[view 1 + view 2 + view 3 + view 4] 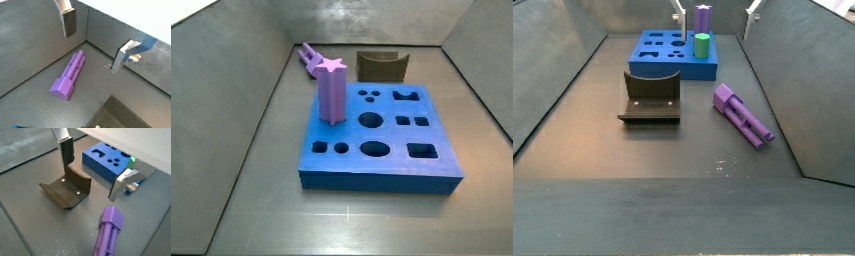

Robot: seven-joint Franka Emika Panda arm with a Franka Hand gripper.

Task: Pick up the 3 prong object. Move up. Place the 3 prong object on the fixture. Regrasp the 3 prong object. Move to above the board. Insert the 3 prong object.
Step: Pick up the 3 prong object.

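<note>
The gripper (93,39) is seen spread wide and empty above the floor. The 3 prong object (742,113) is laid flat beside the fixture (651,95), near the board (673,54).

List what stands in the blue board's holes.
A purple star-topped post and a green peg stand in the board. The other holes look empty, though the depths are hidden. The open tool hangs above the floor.
</note>
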